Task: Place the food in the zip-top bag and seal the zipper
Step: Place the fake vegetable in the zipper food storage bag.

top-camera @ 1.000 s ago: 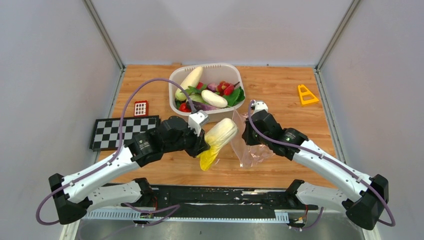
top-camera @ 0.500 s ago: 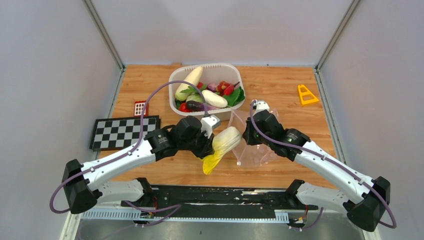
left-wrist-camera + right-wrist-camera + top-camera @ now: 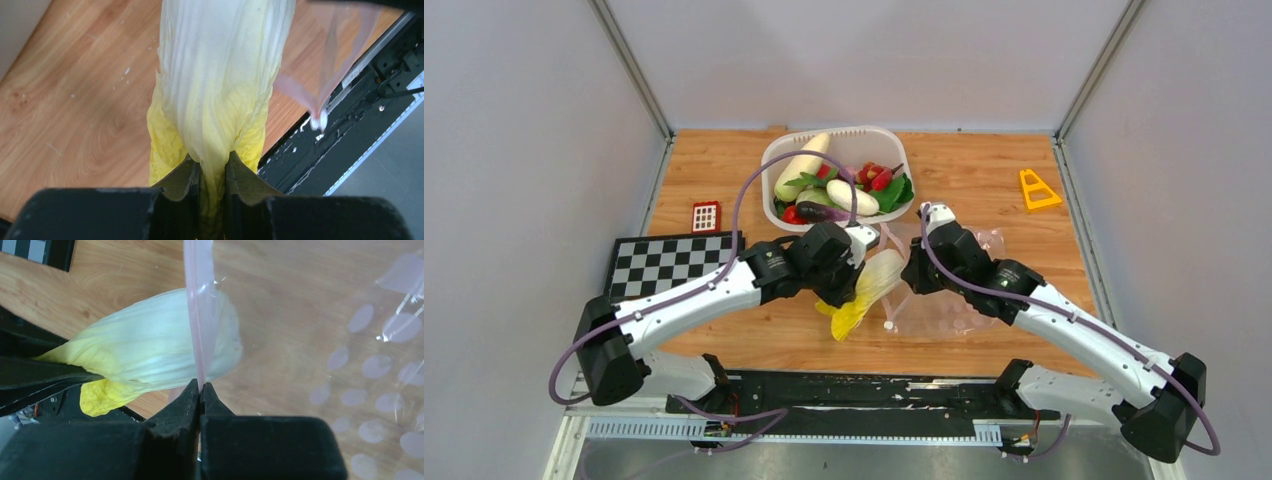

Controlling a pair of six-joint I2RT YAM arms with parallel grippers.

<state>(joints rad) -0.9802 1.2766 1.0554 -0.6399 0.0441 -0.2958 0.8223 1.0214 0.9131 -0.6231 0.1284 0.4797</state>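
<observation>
My left gripper [image 3: 849,283] [image 3: 212,167] is shut on the yellow cabbage [image 3: 867,290] [image 3: 220,85] and holds it slanted, its white end at the mouth of the zip-top bag [image 3: 949,295]. My right gripper [image 3: 912,275] [image 3: 200,388] is shut on the bag's pale pink zipper [image 3: 196,305] and holds that edge up. In the right wrist view the cabbage's white end [image 3: 150,350] lies partly past the zipper, behind the clear spotted plastic [image 3: 350,340]. The white tub [image 3: 836,222] at the back holds the long white radish [image 3: 800,165] and the green, red and purple pieces.
A checkerboard [image 3: 664,262] lies at the left, a small red block [image 3: 706,216] behind it. A yellow triangular piece [image 3: 1036,189] lies at the back right. A black rail [image 3: 854,395] runs along the near table edge.
My left arm has lowered the cabbage at the bag's mouth. The bag has spread flatter to the right under my right gripper.
</observation>
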